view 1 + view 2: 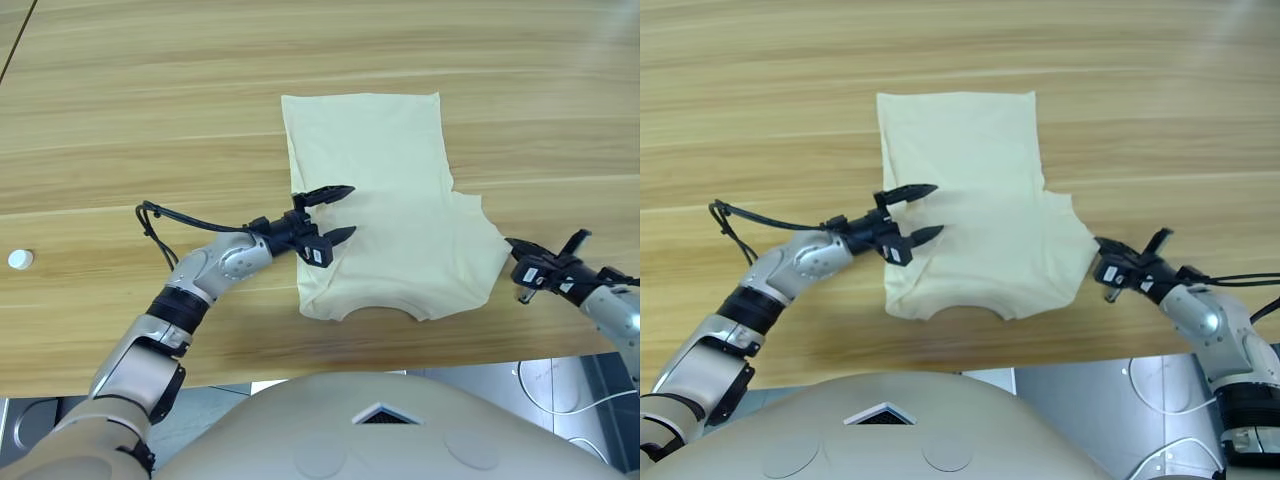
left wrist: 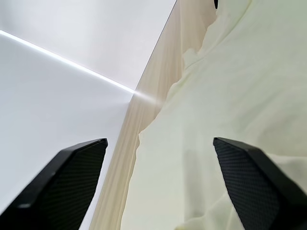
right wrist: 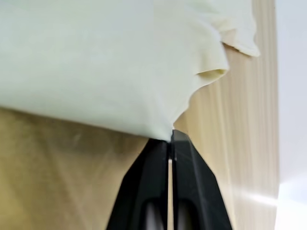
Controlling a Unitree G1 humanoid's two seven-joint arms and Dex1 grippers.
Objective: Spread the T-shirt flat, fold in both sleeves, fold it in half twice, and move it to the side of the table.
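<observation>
A pale yellow T-shirt (image 1: 385, 200) lies on the wooden table (image 1: 150, 120), collar toward the near edge and hem toward the far side. Its left side runs in a straight folded line, while the right sleeve (image 1: 480, 235) sticks out. My left gripper (image 1: 350, 210) hovers open over the shirt's left part, with cloth (image 2: 230, 86) showing between its fingers (image 2: 72, 182). At the right sleeve's outer tip, my right gripper (image 1: 512, 250) is shut, and the sleeve's edge (image 3: 163, 127) meets its fingertips (image 3: 170, 139).
A small white cap (image 1: 19, 260) lies near the table's left end. The near table edge (image 1: 250, 375) runs just below the collar. A black cable (image 1: 160, 225) loops beside my left forearm. Bare wood stretches left and beyond the shirt.
</observation>
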